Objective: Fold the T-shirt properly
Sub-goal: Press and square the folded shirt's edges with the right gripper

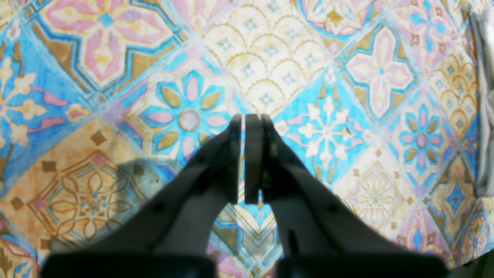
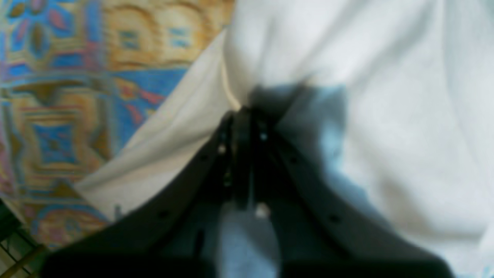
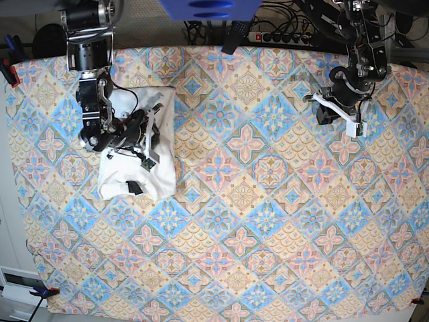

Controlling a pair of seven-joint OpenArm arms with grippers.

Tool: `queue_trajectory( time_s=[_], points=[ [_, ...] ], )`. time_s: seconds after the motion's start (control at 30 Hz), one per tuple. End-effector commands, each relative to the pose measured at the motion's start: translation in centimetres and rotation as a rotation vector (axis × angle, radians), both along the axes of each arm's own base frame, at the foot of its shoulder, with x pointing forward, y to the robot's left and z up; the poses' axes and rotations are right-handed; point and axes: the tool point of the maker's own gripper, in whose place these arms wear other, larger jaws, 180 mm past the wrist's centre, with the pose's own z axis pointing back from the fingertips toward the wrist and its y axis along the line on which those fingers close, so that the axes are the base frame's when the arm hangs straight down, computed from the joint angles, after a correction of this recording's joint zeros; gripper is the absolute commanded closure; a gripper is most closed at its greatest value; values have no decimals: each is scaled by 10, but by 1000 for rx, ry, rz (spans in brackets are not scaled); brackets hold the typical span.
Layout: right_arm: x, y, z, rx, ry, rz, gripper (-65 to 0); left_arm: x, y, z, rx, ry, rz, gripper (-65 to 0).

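Note:
The white T-shirt (image 3: 137, 164) lies bunched and partly folded at the left of the table in the base view, with a small dark patch near its lower edge. In the right wrist view its plain white cloth (image 2: 386, 116) fills the right side. My right gripper (image 2: 243, 114) is shut on a pinched fold of the T-shirt near its edge, and creases run out from the tips. It also shows in the base view (image 3: 154, 121). My left gripper (image 1: 244, 117) is shut and empty above the bare patterned tablecloth, far from the shirt at the upper right of the base view (image 3: 326, 113).
A patterned blue, pink and tan tablecloth (image 3: 255, 201) covers the whole table. A pale grey object (image 1: 484, 116) shows at the right edge of the left wrist view. Cables and a power strip (image 3: 288, 37) lie beyond the table's edge at the lower left of the base view.

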Motion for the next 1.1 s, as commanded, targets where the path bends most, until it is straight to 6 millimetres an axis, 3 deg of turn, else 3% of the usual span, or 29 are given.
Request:
queue_trajectory(
  time_s=[0.0, 0.27, 0.77, 0.9, 1.07],
  points=[
    [8, -30, 4, -99, -3, -21, 0, 7, 2, 10, 4, -40, -4, -6],
    [28, -56, 19, -151, -46, -30, 0, 6, 2, 10, 4, -39, -4, -6],
    [29, -50, 19, -140, -50, -24, 0, 6, 2, 10, 4, -39, -4, -6],
    [32, -34, 19, -101, -65, -19, 0, 6, 1, 10, 3, -39, -4, -6],
    [38, -31, 22, -85, -88, -19, 0, 6, 1, 10, 3, -39, -4, -6]
  ],
)
